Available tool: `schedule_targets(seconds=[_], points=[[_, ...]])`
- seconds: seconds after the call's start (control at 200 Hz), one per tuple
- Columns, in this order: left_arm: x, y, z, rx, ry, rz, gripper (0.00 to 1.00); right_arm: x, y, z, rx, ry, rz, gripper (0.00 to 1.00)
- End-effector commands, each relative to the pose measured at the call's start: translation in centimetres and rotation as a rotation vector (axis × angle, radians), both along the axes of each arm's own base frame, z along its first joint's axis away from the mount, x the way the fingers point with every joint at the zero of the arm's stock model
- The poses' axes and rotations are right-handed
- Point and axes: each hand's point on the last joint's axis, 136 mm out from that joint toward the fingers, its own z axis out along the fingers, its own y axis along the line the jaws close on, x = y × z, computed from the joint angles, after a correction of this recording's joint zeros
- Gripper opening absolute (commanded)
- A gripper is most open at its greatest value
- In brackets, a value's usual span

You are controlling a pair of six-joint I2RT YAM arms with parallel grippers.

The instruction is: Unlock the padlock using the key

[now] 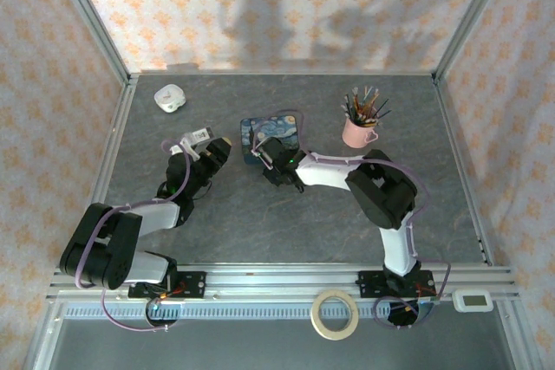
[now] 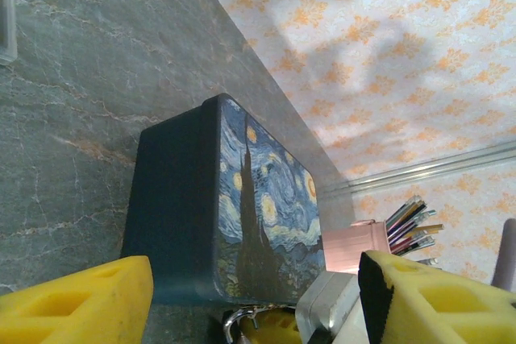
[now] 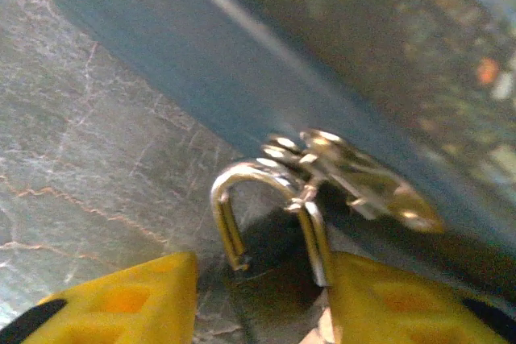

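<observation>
My right gripper (image 3: 262, 304) sits low in the frame, its yellow fingers (image 3: 121, 296) partly closed on either side of the padlock (image 3: 246, 171). The silver loop stands up between them, against the right finger. I cannot tell whether they are pinching it yet. A metal clasp sits by the loop, at centre right, against the blue tin (image 3: 266, 62). My left gripper (image 2: 256, 288) is spread wide and holds nothing, pointing at the tin. I count one padlock, one tin, one pink cup (image 1: 358, 133) and one tape roll (image 1: 335, 314).
</observation>
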Motion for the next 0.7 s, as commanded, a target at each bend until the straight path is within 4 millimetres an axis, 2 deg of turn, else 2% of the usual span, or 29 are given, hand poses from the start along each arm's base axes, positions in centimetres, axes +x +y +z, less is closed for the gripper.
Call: schedule_targets(seconds=[0.0, 0.2, 0.265, 0.34, 0.405, 0.696], points=[[-0.2, 0.4, 0.6, 0.008, -0.023, 0.007, 0.66, -0.8, -0.7, -2.0, -0.032, 0.036, 0.017, 0.3], [0.0, 0.4, 0.8, 0.007, -0.032, 0.009, 0.66, -1.9, 0.3, -1.2, 0.018, 0.089, 0.074, 0.22], [0.0, 0.4, 0.9, 0.009, -0.035, 0.008, 0.66, -2.2, 0.6, -0.9, 0.037, 0.102, 0.086, 0.16], [0.1, 0.5, 0.7, 0.017, -0.033, 0.011, 0.66, -2.4, 0.8, -0.5, 0.05, 0.109, 0.094, 0.05], [0.2, 0.5, 0.6, 0.026, -0.033, 0.008, 0.66, -2.5, 0.9, -0.3, 0.068, 0.119, 0.1, 0.0], [2.9, -0.1, 0.7, 0.134, -0.042, -0.022, 0.66, -2.4, 1.2, 1.4, 0.177, 0.192, 0.199, 0.0]])
